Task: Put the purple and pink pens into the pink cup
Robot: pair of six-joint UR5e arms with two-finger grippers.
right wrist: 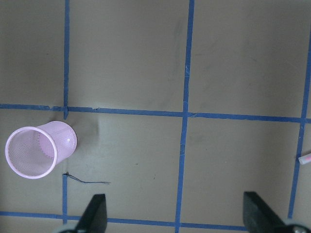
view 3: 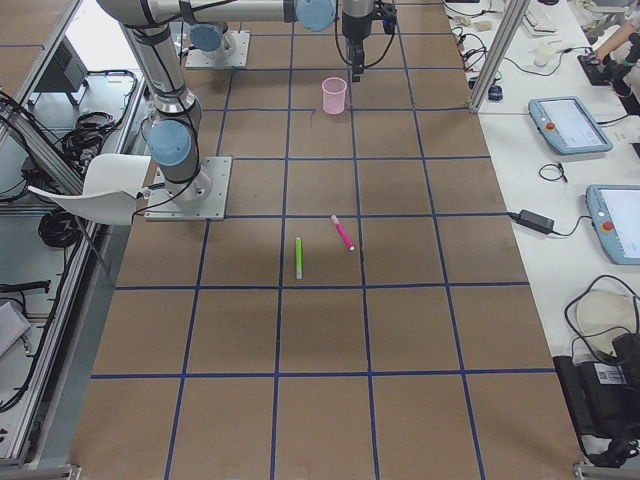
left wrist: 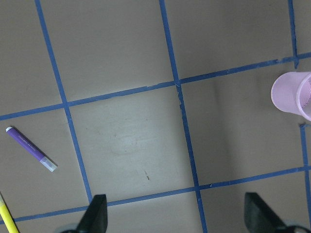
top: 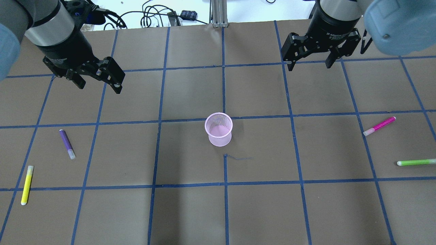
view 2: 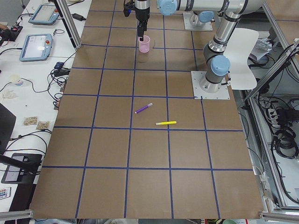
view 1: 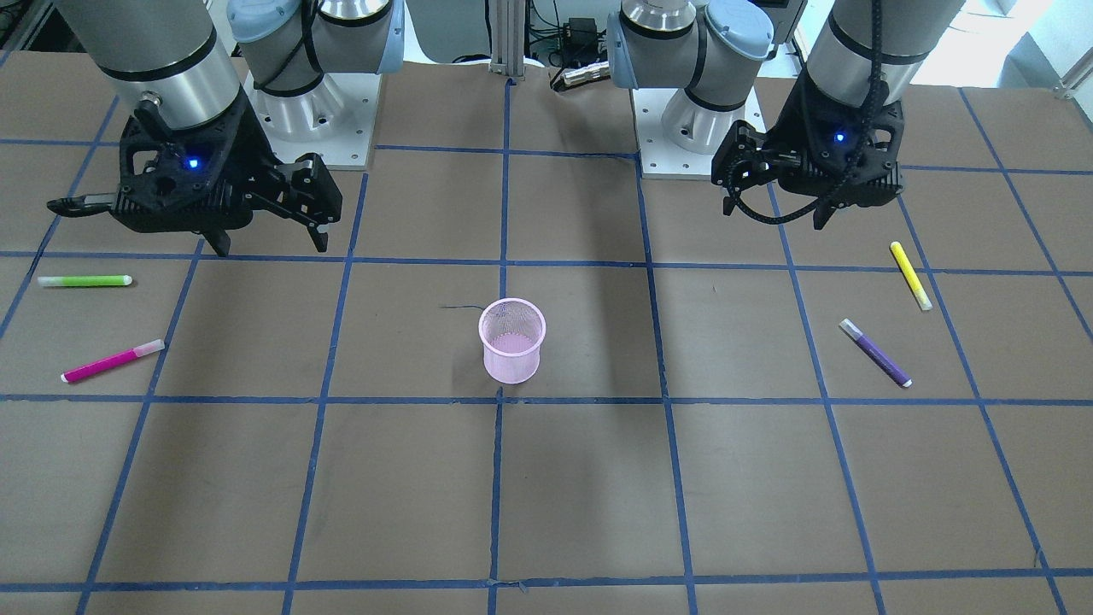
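Observation:
A pink mesh cup (top: pixel 218 129) stands upright at the table's middle; it also shows in the front view (view 1: pixel 511 340). A purple pen (top: pixel 67 144) lies flat on the robot's left side and shows in the left wrist view (left wrist: pixel 31 149). A pink pen (top: pixel 379 126) lies flat on the right side; only its tip (right wrist: pixel 305 158) shows in the right wrist view. My left gripper (top: pixel 98 85) is open and empty, high above the table, beyond the purple pen. My right gripper (top: pixel 310 66) is open and empty, high above the table, beyond the pink pen.
A yellow pen (top: pixel 27 184) lies near the purple pen, closer to the robot. A green pen (top: pixel 416 162) lies near the pink pen at the right edge. The brown table (top: pixel 272 211) is marked with a blue tape grid.

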